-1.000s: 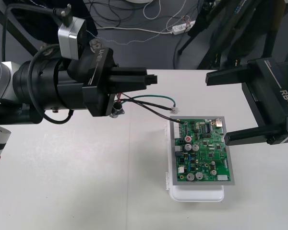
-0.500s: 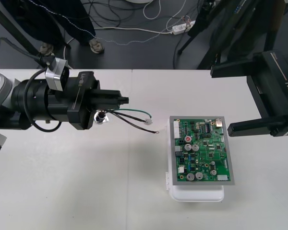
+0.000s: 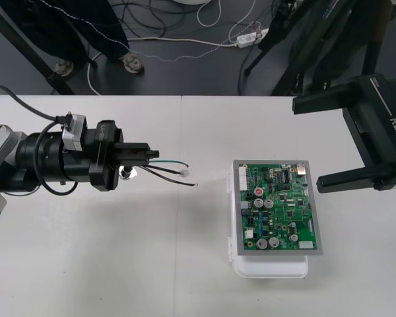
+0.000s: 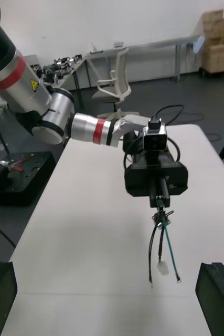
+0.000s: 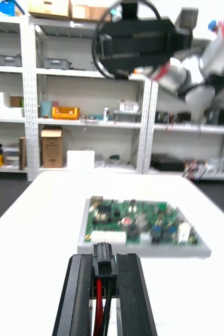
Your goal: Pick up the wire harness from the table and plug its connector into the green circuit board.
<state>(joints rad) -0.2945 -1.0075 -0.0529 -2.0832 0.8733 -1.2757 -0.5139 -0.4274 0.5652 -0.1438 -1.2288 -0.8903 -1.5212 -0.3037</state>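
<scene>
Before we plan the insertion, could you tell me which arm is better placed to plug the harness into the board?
Left. The left claw is shut on the thin-wired harness, small black plug facing the green circuit board; the right claw stands open, empty, beside it.

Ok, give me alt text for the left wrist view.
The left gripper is shut on the harness's black plug, red and black wires between its fingers. Ahead on the table lies the green circuit board, the right gripper beyond it.

Harness [image 5: 104, 261] (wires loose) left of green board [image 3: 277, 206].
</scene>
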